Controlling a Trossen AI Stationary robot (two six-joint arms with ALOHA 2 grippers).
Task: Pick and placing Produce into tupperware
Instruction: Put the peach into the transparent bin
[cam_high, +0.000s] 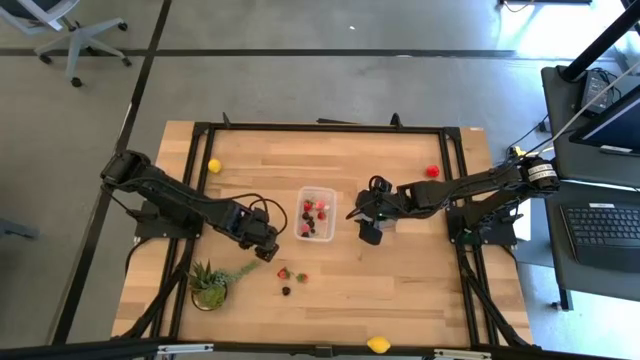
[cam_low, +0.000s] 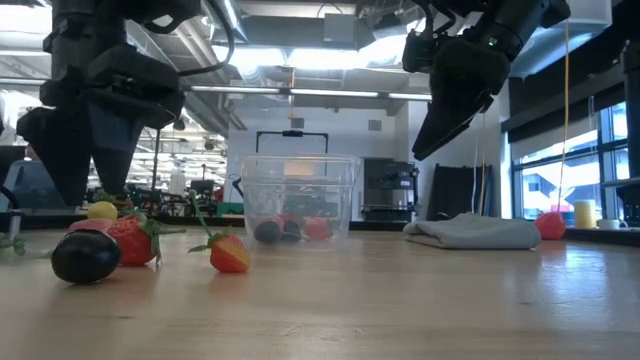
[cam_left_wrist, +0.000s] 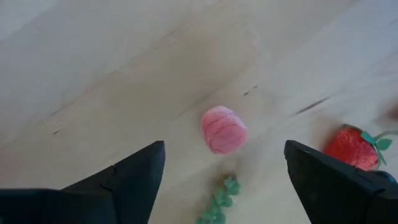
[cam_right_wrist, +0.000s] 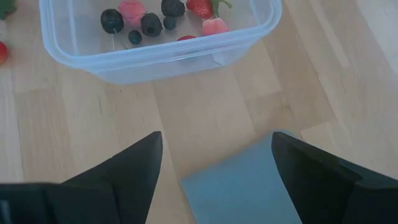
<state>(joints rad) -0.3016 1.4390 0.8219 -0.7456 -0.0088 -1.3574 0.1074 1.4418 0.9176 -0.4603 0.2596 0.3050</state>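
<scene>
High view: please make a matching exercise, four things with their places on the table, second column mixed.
1 tupperware
2 potted plant
3 left gripper
4 right gripper

a near the left front corner
b middle of the table
c right of the tub, over a grey sheet
d left of the tub, above a pink piece

Pairs: 1-b, 2-a, 3-d, 4-c

**Desk and what sits on it**

I see a pale wooden desk (cam_high: 400, 280) with a black frame. Near its middle stands the clear tupperware (cam_high: 316, 214), with berries inside. A grey flat piece (cam_right_wrist: 249, 186) lies just beside it. Loose on the wood are a strawberry (cam_high: 283, 273), a dark berry (cam_high: 286, 291), a pink piece (cam_left_wrist: 224, 129), a potted plant (cam_high: 210, 283), a yellow fruit (cam_high: 214, 166) and a red one (cam_high: 432, 171).
</scene>
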